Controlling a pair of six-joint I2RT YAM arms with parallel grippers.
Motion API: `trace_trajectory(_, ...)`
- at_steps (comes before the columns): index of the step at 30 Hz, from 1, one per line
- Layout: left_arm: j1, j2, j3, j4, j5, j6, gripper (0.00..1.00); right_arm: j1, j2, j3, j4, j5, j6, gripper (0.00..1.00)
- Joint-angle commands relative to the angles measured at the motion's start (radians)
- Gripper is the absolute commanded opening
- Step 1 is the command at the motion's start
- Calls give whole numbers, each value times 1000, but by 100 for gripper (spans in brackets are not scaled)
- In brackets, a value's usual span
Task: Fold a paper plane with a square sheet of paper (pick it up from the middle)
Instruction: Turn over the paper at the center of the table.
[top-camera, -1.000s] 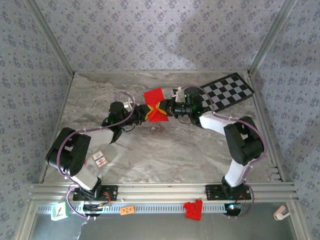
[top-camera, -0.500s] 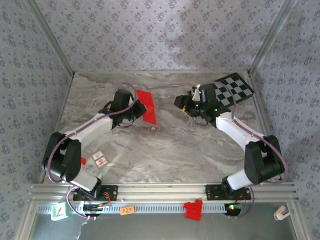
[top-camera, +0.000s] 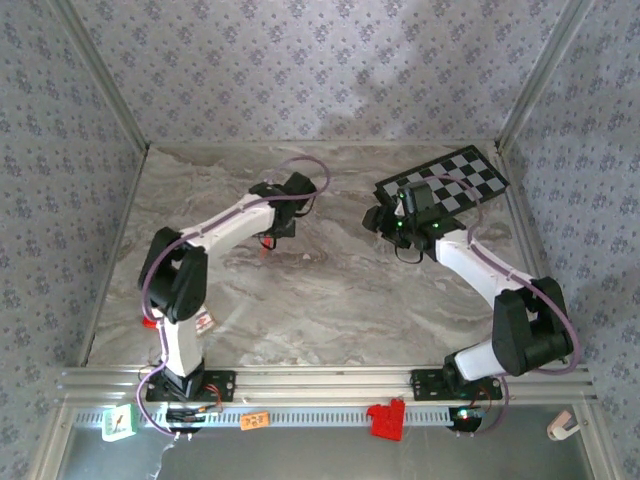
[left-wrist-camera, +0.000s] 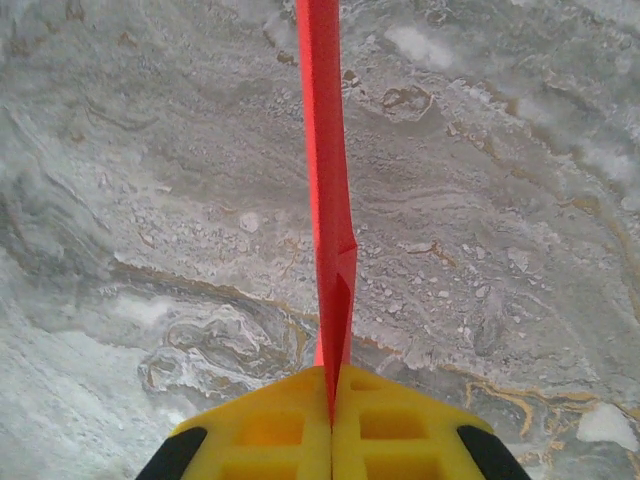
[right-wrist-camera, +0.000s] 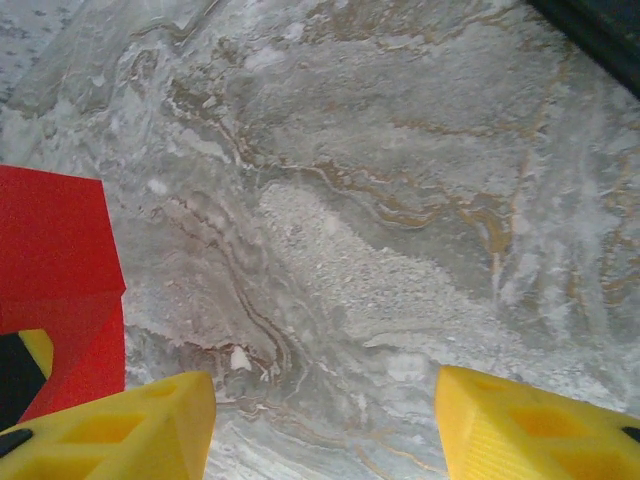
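In the left wrist view the 2 yellow fingers of the left gripper (left-wrist-camera: 330, 392) are pressed together on the folded red paper (left-wrist-camera: 325, 150). The paper is seen edge-on as a thin vertical strip with a small notch partway up. Its far end is cut off by the top of the picture, so its outline cannot be made out. It is held above the marbled grey tabletop (top-camera: 330, 300), though whether its far end touches the surface cannot be told. From the top camera the left arm reaches to the middle of the far half of the tabletop. Its dark wrist covers the fingers, and of the paper only a red fleck beneath it can be seen, too small to read. The right gripper (right-wrist-camera: 325, 420) has its 2 yellow fingers (right-wrist-camera: 120, 425) spread wide with nothing but bare tabletop between them. At the left edge of that view is a red folded surface, cropped by the frame, with a bit of yellow and black beside it. From above, the right gripper sits just beside the near corner of the black-and-white checkered board (top-camera: 455, 180), well apart from the left one. A chunky red bracket (top-camera: 385, 418) lies on the near rail.
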Motion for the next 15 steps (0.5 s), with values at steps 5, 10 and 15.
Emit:
trace_trajectory(5,-32,80,25,18,204,-14,13,-30,-63,-48,-34,53,22,61)
trace_trajectory(10,-23,108,-16,151,479,-72,24,-36,-70,-59,-35,54,32,61)
trace_trajectory(15,20,90,-78,294,696,-117,40,-32,-56,-58,-30,45,31,61)
